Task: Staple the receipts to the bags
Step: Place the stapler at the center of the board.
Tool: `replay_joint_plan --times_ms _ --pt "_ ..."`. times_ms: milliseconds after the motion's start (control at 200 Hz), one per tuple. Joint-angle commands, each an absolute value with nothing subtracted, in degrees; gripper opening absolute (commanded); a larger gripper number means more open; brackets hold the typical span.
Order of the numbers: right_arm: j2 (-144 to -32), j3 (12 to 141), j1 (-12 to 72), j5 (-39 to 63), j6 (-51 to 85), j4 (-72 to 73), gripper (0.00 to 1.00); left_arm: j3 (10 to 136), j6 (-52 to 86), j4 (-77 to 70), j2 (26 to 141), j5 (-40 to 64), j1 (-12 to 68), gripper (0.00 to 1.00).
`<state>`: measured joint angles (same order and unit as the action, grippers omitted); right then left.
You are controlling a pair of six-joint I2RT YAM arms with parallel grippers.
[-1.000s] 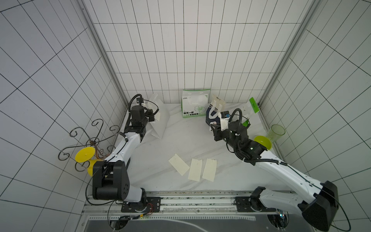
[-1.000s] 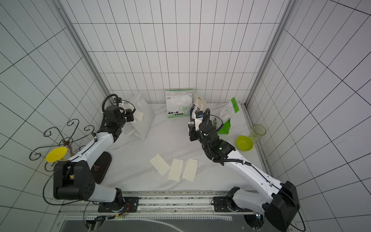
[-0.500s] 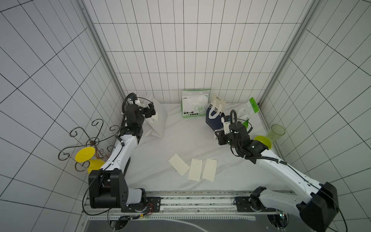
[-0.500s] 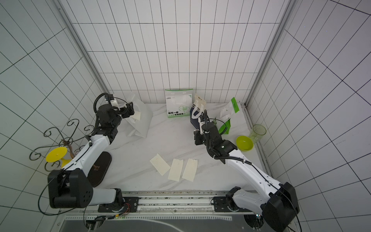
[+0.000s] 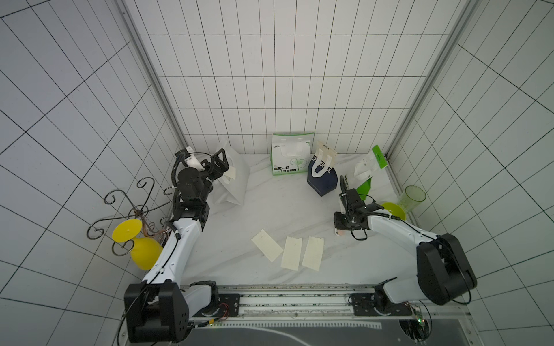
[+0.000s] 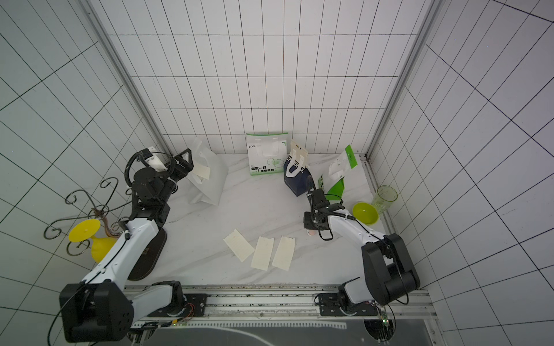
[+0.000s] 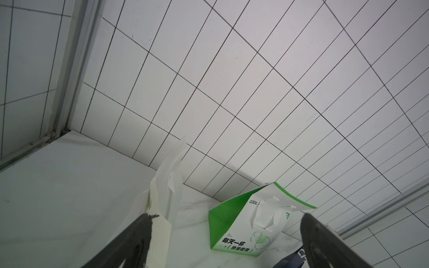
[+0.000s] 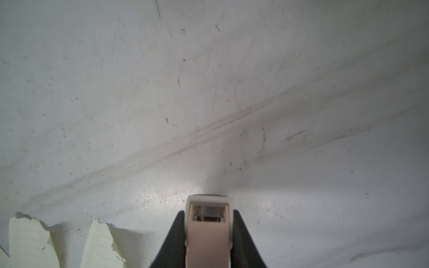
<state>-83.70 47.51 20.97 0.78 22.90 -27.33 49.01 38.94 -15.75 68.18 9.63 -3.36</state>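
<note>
- L gripper (image 5: pixel 224 164): jaws wide apart, at far-left white bag (image 5: pixel 236 187); one receipt (image 5: pixel 230 173) on bag's face.
- R gripper (image 5: pixel 341 226): clamped on stapler (image 8: pixel 207 234), nose down to table (image 5: pixel 269 209).
- 3 loose receipts (image 5: pixel 292 253): near-centre, long axes approx near-far, just left of R gripper; R arm nearer.

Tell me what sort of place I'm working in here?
Probably a robot test cell staged as a takeaway counter: tiled walls boxing in a marble-look tabletop, arms mounted on a rail, and paper bags with loose receipts and a stapler.
</note>
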Motion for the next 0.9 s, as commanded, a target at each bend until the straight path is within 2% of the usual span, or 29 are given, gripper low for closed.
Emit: replay_joint_plan --times_ms 0,245,465,670,895 --pt "-85.9 46.7 20.5 0.1 24.5 -29.5 0.16 46.3 45.2 -23.1 68.3 16.1 -4.4 0.98" --pt "-85.7 48.4 20.5 0.0 24.5 -29.5 0.45 47.4 48.8 -24.4 70.6 20.9 -5.8 0.98" --pt "-78.1 52.1 20.8 -0.3 24.3 -31.1 0.58 47.7 49.5 -26.5 71.5 24.6 -6.4 0.98" --pt "-71.1 58.8 21.9 -1.9 24.0 -29.8 0.6 49.1 47.8 -25.7 70.7 26.7 -6.4 0.98" --pt "-70.1 62.6 22.9 -2.8 23.0 -24.3 0.6 51.9 43.6 -24.0 69.2 29.9 -4.2 0.98"
